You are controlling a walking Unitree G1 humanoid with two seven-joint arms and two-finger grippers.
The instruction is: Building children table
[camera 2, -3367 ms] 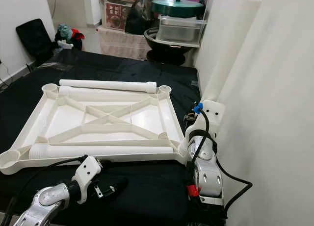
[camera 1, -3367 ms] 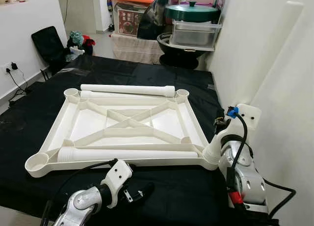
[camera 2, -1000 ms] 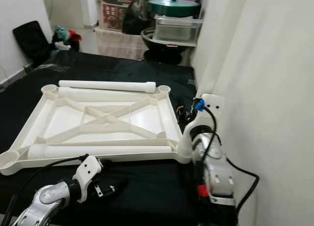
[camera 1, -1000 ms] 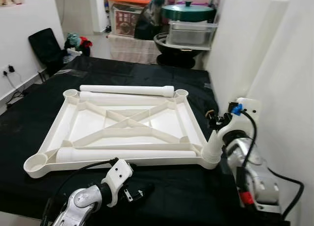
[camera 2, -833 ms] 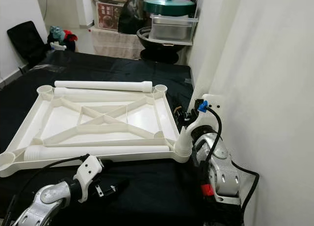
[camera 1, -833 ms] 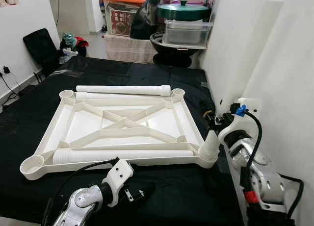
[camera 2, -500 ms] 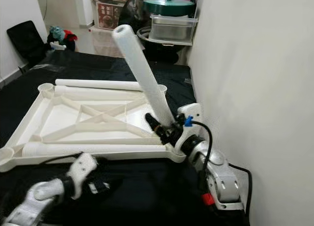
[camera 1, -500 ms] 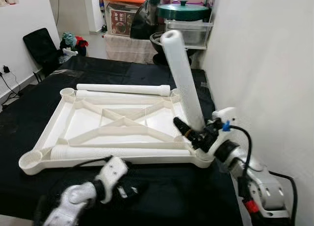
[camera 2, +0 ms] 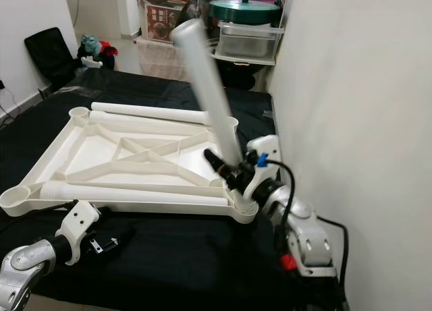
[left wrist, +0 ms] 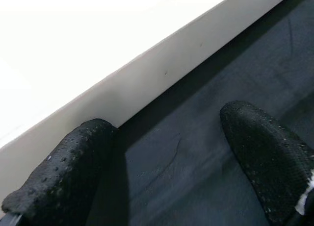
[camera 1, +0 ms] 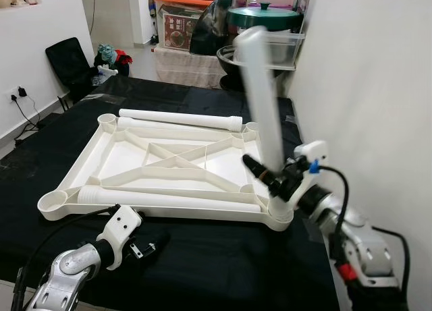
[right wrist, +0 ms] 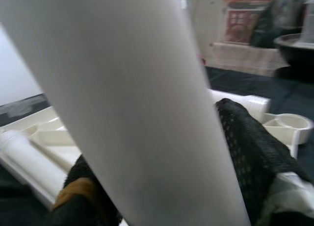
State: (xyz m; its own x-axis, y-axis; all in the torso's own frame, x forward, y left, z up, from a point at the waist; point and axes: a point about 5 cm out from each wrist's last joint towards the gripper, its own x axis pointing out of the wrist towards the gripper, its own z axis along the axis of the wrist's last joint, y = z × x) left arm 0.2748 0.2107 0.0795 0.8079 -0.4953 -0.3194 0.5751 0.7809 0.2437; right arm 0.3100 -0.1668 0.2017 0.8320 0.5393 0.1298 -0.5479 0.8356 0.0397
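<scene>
Left eye view: white table leg [camera 1: 262, 108] now nearly upright though blurred with motion, its foot at the near right corner socket [camera 1: 281, 214] of the upturned table frame [camera 1: 108, 164]; half a second back leaning further toward the left, and before that standing against the right wall. Gripped low down by the right gripper [camera 1: 268, 177], fingers [right wrist: 245, 152] pinching the leg from both sides, as seen close up in the right wrist view. Hard to tell whether the foot is already seated in the socket or only resting on its rim. Probably the first leg going in, judging by the empty near left socket [camera 1: 52, 202] and both far ones.

Three more loose legs lying flat: one along the near rail [camera 1: 169, 199] inside the frame, two at the far edge [camera 1: 179, 118]. Frame resting on the black cloth [camera 1: 223, 257] over the tabletop.

Left gripper [camera 1: 150, 245] low on the cloth just short of the frame's near edge, fingers [left wrist: 64, 182] spread apart, holding nothing.

Next likely need: straightening and pressing the leg down square.
</scene>
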